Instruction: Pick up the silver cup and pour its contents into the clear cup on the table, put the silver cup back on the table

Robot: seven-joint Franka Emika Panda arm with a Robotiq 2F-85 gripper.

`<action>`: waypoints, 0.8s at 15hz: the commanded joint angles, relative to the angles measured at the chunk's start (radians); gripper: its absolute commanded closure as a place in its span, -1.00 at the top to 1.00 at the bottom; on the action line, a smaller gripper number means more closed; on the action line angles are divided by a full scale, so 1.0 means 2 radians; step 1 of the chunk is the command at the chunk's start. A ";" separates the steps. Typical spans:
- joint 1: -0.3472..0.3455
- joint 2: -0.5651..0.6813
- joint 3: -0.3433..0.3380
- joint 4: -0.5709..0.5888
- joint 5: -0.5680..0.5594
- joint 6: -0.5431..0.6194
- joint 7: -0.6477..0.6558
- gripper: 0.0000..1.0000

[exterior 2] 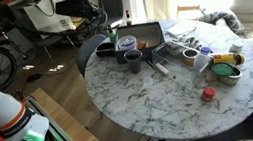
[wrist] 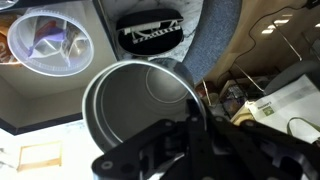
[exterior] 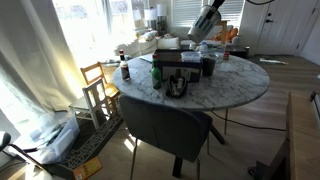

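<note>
In an exterior view the camera sits high and far back, looking down across the round surface (exterior: pixel 240 85). In an exterior view it sits nearer the surface (exterior 2: pixel 171 94), on another side. Both show nearly its whole top. The wrist camera looks into the silver cup (wrist: pixel 130 110) from very close.
</note>
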State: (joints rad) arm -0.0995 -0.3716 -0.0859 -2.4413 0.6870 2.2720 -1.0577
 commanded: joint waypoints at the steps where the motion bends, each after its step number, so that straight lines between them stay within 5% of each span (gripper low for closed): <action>1: 0.019 0.012 0.000 0.000 -0.044 0.001 0.037 -0.98; 12: 0.041 0.089 0.068 -0.001 -0.341 0.021 0.341 -0.98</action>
State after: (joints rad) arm -0.0307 -0.2488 0.0356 -2.4453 0.1424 2.2856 -0.5254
